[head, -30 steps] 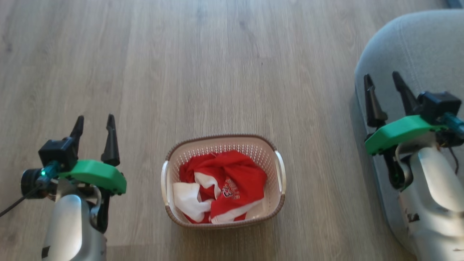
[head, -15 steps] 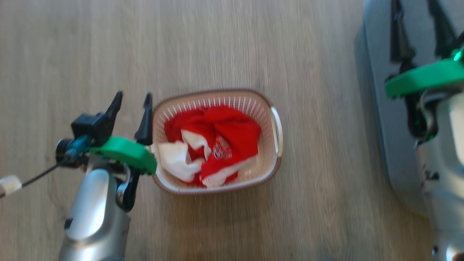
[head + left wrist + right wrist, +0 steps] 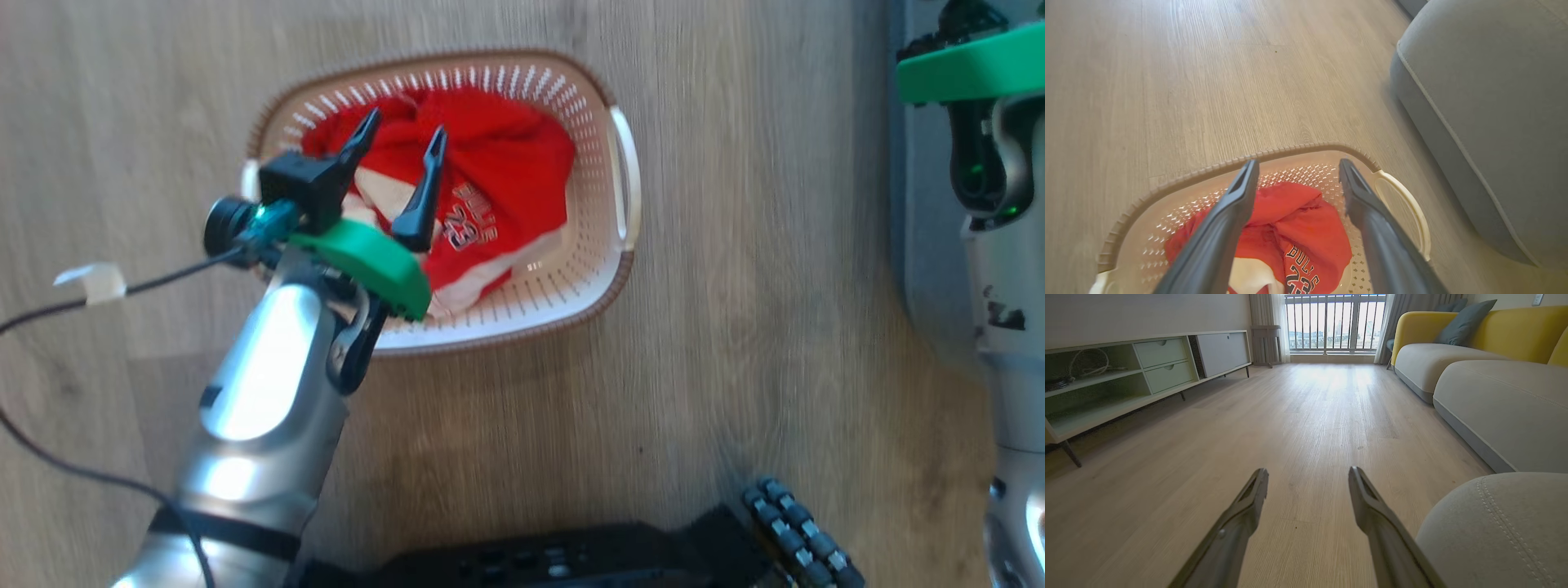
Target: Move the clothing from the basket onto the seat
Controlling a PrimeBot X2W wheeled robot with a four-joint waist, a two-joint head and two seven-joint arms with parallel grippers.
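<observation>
While the left gripper (image 3: 408, 124) hung spread wide over the basket (image 3: 575, 273), gripping nothing, the reach-in step seemed under way. Next it would need to drop and close on the clothing (image 3: 506, 155), a crumpled red-and-white heap lying inside the basket. The right gripper (image 3: 1308, 470), likewise spread and empty, hovered by the seat (image 3: 1494, 531).

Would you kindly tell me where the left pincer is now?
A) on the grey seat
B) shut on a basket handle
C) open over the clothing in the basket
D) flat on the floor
C: the left pincer hangs over the red clothing inside the basket, its fingers spread apart.
</observation>
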